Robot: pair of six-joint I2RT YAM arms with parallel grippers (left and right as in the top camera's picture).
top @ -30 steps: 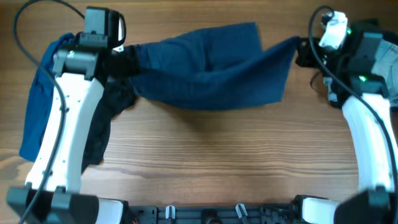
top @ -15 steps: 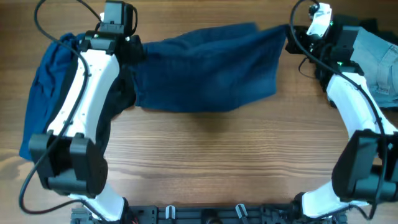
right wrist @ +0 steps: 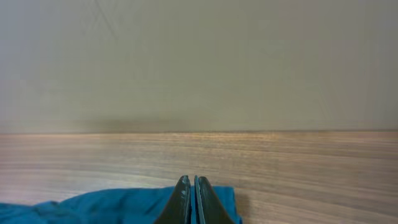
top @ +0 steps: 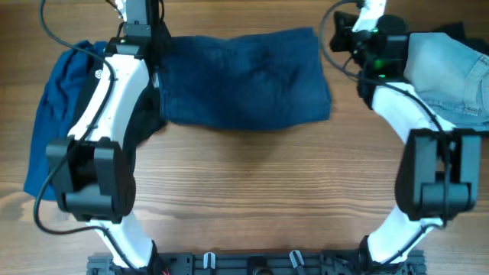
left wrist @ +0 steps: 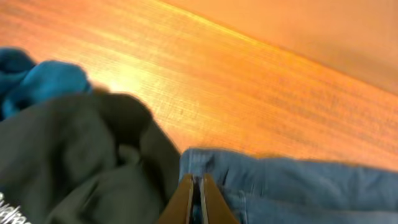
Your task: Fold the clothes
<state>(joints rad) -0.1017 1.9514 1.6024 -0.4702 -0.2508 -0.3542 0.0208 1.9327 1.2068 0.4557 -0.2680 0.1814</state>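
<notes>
The left of two closed grippers held the navy shorts (top: 244, 76) near the far edge of the table (top: 267, 191) in the overhead view. The left gripper (top: 157, 47) was at the garment's far left corner and the right gripper (top: 329, 37) empty near its far right corner, with the cloth spread between them as one broad flat rectangle. It looked soft, light and limp, likely to sag wherever it went unsupported, so the corners and the thicker stitched edge seemed the surest places to hold. A royal-blue garment (top: 47, 114) lay by the left edge, with a black top (top: 147, 122) between it and the shorts, and pale denim (top: 451, 69) sat at the far right corner. Bare wood ran from the shorts to the near edge, which looked like fair room for a fold toward that side. From the left wrist, the fingertips (left wrist: 186, 198) were pressed together on the seamed blue edge of the shorts (left wrist: 292, 186), the black top (left wrist: 81, 162) bunched just beside them and the royal-blue cloth (left wrist: 37, 78) beyond. The wood looked smooth, so fabric would probably slide easily. From the right wrist, the fingertips (right wrist: 183, 200) were shut on nothing, with blue fabric (right wrist: 118, 208), open table and a plain wall (right wrist: 199, 56) ahead.
</notes>
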